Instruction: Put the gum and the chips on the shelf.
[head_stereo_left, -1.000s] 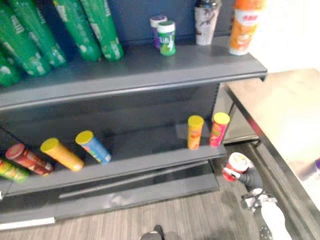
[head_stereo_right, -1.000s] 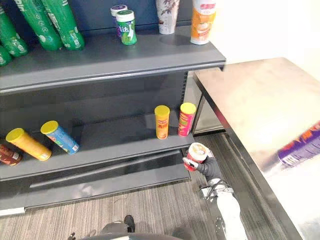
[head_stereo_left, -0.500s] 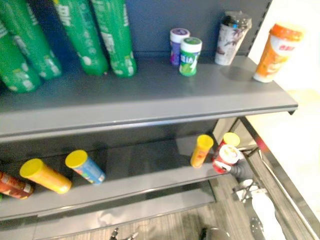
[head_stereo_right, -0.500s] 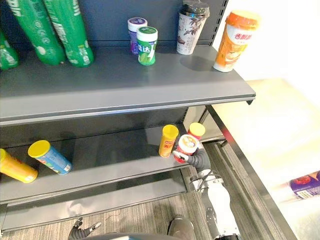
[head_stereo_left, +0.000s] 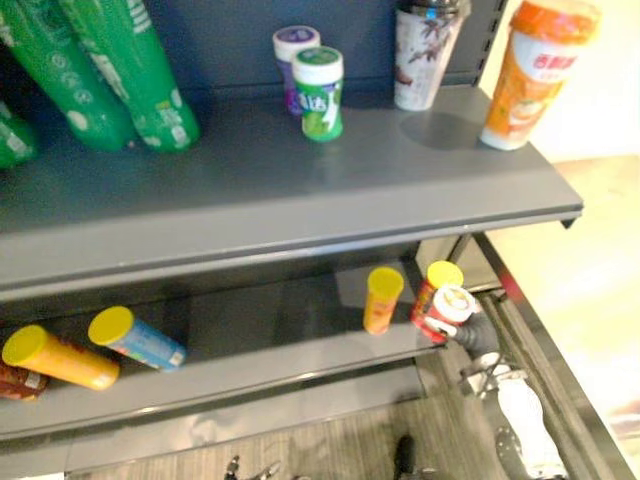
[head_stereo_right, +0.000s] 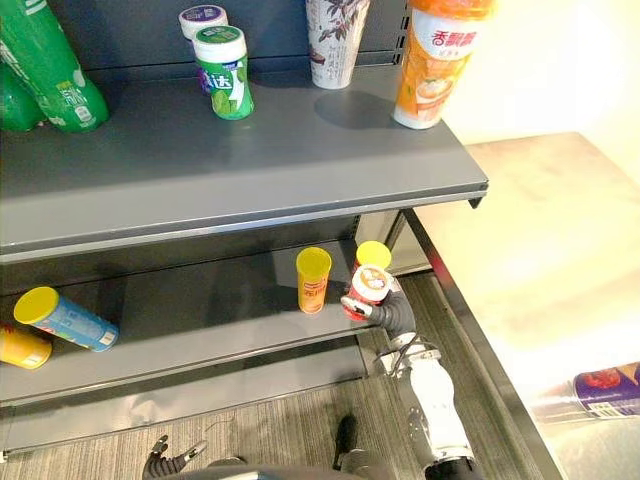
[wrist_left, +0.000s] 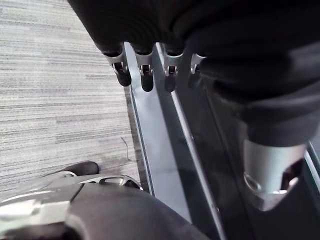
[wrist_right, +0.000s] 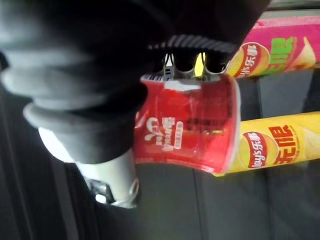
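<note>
On right hand (head_stereo_right: 393, 313), fingers (wrist_right: 171, 64) clasp chips (head_stereo_right: 367, 286) at lower shelf (head_stereo_right: 200, 322), yellow can (head_stereo_right: 313, 279) and pink can (wrist_right: 280, 45) just past them, likely to join that row; gum (head_stereo_right: 224, 71) stands well above; left hand (wrist_left: 145, 80) slack, empty.

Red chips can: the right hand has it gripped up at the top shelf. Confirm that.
Not right. The right hand does grip the red chips can, but at the lower shelf, beside the two upright yellow-lidded cans, not at the top shelf. The right eye view shows it.
</note>
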